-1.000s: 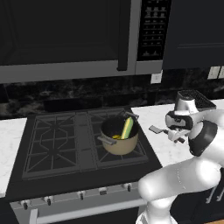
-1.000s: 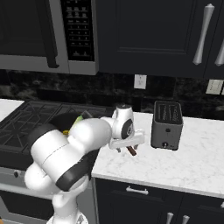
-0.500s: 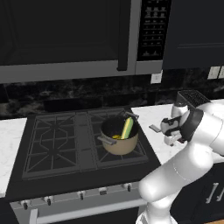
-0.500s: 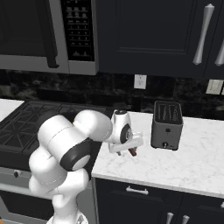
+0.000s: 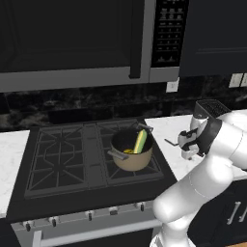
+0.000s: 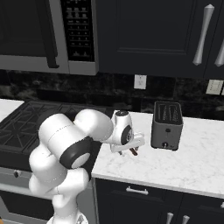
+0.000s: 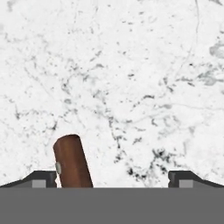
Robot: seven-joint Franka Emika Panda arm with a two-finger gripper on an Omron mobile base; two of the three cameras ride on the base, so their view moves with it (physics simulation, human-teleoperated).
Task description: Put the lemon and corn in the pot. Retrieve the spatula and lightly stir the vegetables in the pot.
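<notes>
**Open gripper low over the spatula handle; lemon and corn in the pot**

In the hand view the gripper [image 7: 113,177] has its two dark tips spread wide at the bottom corners. The brown spatula handle [image 7: 72,161] rises between them, close to the left tip, with white marble counter [image 7: 131,78] behind it.

In the left base view the gripper [image 5: 185,144] sits at centre right, over the counter beside the stove [image 5: 67,164]. Left of it, at frame centre, the pot [image 5: 131,152] stands on a burner, the corn [image 5: 140,141] leaning inside and the lemon [image 5: 128,151] a small yellow patch beside it.

Further back in the right base view, a toaster [image 6: 166,125] stands right of centre.
</notes>
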